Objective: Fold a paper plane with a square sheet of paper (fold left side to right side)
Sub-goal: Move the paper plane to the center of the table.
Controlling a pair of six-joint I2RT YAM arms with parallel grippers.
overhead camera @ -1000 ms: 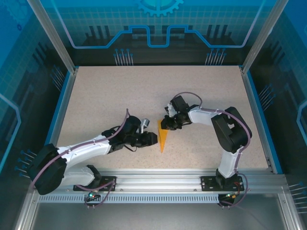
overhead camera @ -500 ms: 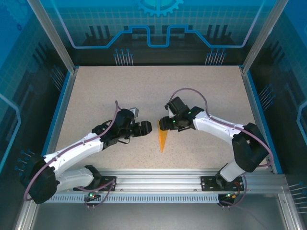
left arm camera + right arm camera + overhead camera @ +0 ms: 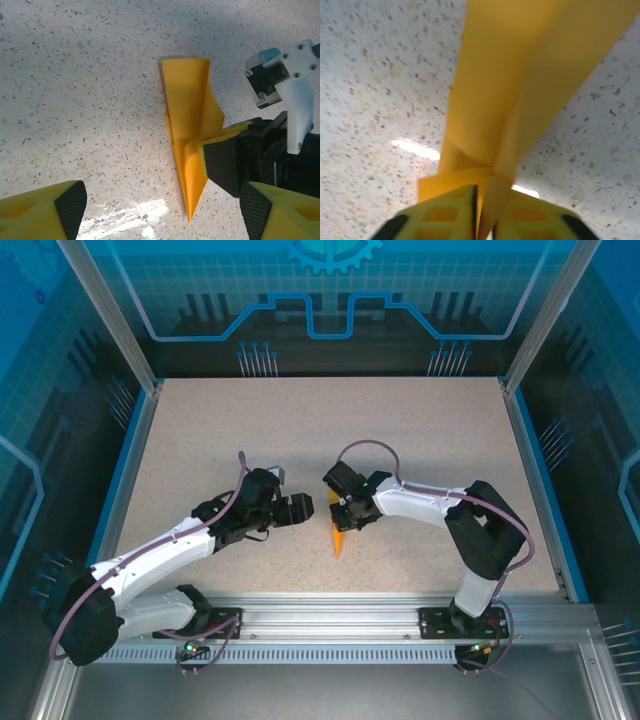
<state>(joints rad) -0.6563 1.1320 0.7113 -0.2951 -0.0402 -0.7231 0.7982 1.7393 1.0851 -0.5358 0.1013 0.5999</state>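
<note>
the right hand is clenched on the paper plane, pinching its raised flap; the plane rests on the worktop, centre front. the left hand hangs released just beside it. best to pinch firmly along the crease, without dragging.

the orange paper plane lies on the speckled table, its sharp tip pointing to the bottom of the picture. the right gripper comes in from the right and pinches the plane's side near the middle. the left gripper has its two yellow fingers spread wide, one at each bottom corner.
</note>
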